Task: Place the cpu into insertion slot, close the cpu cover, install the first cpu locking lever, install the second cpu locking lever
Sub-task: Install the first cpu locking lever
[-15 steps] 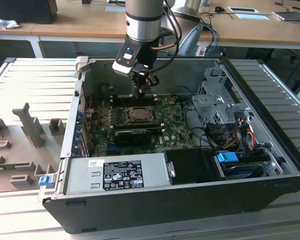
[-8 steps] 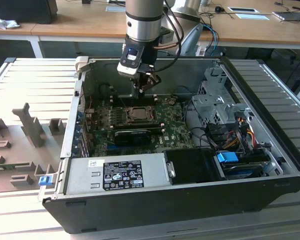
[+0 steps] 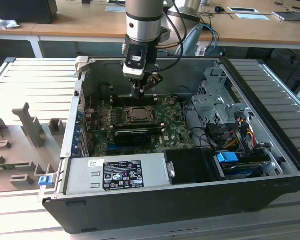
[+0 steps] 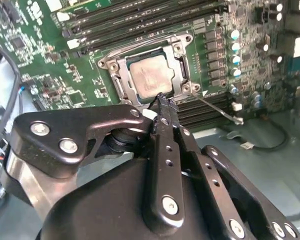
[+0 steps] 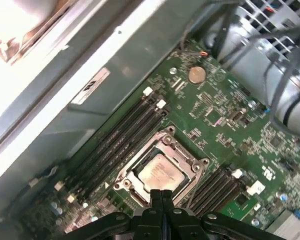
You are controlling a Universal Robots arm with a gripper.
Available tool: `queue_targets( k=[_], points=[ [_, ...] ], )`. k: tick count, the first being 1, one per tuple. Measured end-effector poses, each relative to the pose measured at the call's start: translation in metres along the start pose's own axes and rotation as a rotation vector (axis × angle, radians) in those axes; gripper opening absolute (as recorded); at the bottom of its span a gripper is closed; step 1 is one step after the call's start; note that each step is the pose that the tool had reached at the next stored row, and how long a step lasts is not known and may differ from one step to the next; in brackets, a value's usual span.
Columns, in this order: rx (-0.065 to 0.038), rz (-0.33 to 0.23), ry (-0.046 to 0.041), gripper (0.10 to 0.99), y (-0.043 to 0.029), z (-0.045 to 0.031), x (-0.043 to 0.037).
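Upper centre in the exterior view, the empty, closed-up gripper [image 3: 142, 92] could slip off the cpu cover [image 4: 120, 81] and scratch the cpu [image 4: 151, 77].

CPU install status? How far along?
Done: chip sits in the socket, cover down over it. In hand: nothing; the shut gripper hangs at the socket's edge. Left: one lever juts out unlatched; the other I can't make out.

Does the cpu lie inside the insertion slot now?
Yes, in the second wrist view the cpu lies flat inside the insertion slot, with the silver metal rim framing its pale face.
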State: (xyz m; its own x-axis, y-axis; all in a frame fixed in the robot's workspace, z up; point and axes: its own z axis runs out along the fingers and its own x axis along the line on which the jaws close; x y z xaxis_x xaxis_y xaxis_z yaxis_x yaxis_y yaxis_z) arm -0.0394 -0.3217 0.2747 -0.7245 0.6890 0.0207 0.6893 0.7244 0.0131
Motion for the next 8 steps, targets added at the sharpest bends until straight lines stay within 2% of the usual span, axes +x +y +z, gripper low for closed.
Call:
queue_targets(
  k=[2, 8],
  points=[
    [0.002, -0.077, 0.001, 0.106, 0.0, 0.0003, 0.0],
    [0.004, -0.175, 0.0021, 0.106, 0.0, 0.0005, 0.0]
  ],
)
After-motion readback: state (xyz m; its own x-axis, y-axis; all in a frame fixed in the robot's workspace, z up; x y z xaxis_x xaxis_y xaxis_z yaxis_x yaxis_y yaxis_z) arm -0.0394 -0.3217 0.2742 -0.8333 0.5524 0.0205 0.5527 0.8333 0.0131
